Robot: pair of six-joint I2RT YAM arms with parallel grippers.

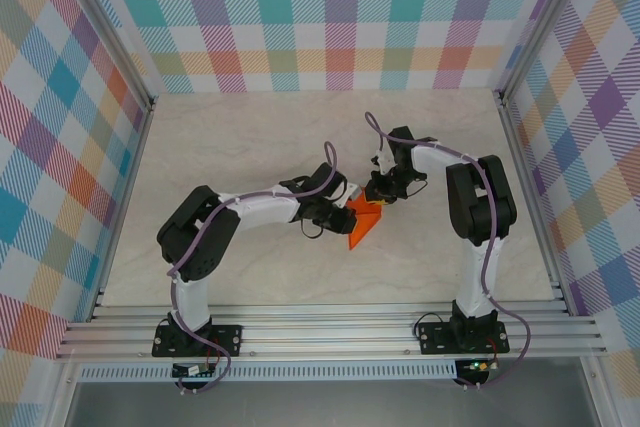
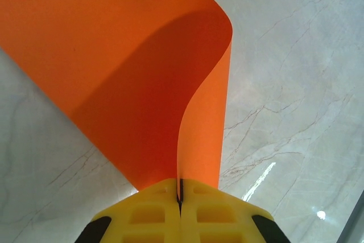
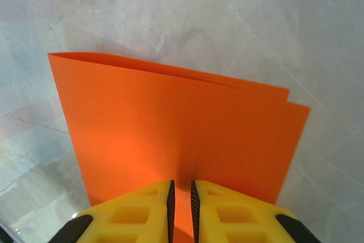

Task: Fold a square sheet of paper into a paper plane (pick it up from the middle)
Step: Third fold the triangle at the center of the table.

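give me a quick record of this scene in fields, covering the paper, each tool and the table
paper: orange sheet, bent over on itself in a soft curve, two layers with slightly offset edges
left tool: shut on one edge of the paper
right tool: part open over another part of the paper, no sheet held between its fingers
position: paper sits between both tools, near the middle of the table
table: pale, marble-look surface
plane: no pointed shape formed yet

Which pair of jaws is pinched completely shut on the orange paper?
The jaws of the left arm: they meet with no gap on the orange paper. Those of the right arm show a narrow slit, paper beneath them.
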